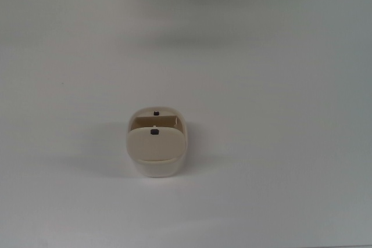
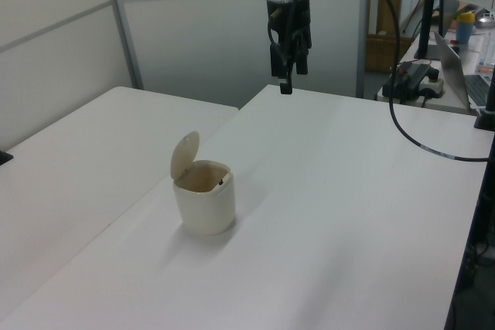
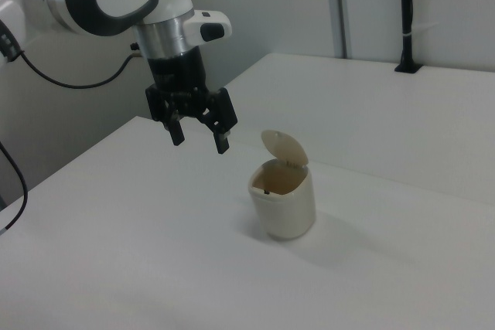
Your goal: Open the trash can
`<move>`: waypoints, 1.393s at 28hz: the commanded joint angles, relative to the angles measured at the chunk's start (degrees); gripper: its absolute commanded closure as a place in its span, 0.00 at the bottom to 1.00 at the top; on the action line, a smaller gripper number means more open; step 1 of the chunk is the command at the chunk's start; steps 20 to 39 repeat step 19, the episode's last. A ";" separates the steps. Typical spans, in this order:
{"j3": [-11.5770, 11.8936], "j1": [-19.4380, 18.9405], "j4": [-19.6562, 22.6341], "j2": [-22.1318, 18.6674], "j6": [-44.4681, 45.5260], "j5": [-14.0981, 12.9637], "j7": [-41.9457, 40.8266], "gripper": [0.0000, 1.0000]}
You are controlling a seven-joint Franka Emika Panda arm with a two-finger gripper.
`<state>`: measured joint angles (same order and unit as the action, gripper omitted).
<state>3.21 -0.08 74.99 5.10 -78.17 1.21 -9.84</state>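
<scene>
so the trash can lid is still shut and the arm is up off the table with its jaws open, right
Not quite. The lid of the trash can is flipped up, as the right view shows. The rest holds: the gripper hangs above the table, jaws open.

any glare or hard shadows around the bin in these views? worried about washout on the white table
Top view: table is evenly bright, only a faint soft shadow by the trash can, whose pale wall nearly blends in. Left view: diffuse shadow beside the can, no hard edges. Right view: soft shadow on the table, gripper dark and clearly contrasted.
</scene>
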 commanded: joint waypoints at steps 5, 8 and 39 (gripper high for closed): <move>-0.22 -0.09 0.07 -0.53 0.47 -1.12 -1.85 0.00; -0.31 -0.09 0.07 -0.62 0.56 -1.13 -1.85 0.00; -0.22 -0.09 0.07 -0.53 0.56 -1.13 -1.50 0.00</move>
